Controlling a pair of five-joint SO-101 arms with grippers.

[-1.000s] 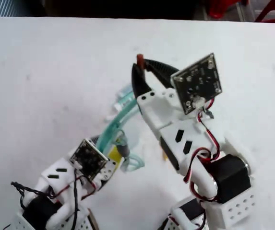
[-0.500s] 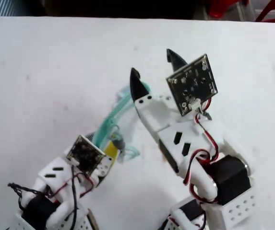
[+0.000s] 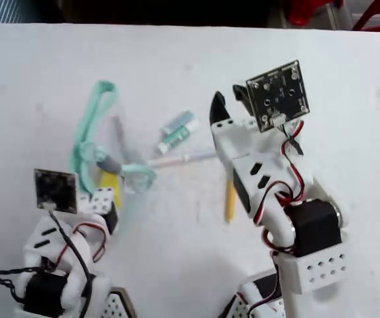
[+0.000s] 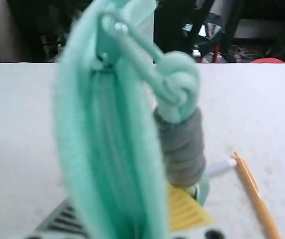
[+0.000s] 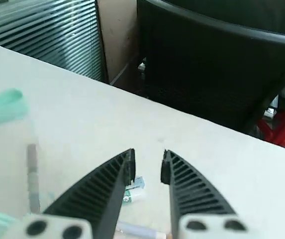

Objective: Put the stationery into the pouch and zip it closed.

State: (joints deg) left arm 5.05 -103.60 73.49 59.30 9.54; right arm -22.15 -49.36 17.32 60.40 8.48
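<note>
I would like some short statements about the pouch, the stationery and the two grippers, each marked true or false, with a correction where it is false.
1. The right gripper is open and holds nothing. True.
2. The yellow pencil is inside the pouch. False: it lies on the table, beside the right arm.
3. The left gripper holds the teal pouch. True.
4. The small white and green item is clamped in the right gripper. False: it lies on the table, apart from the gripper.
5. The pen lies on the table between the pouch and the right arm. True.
</note>
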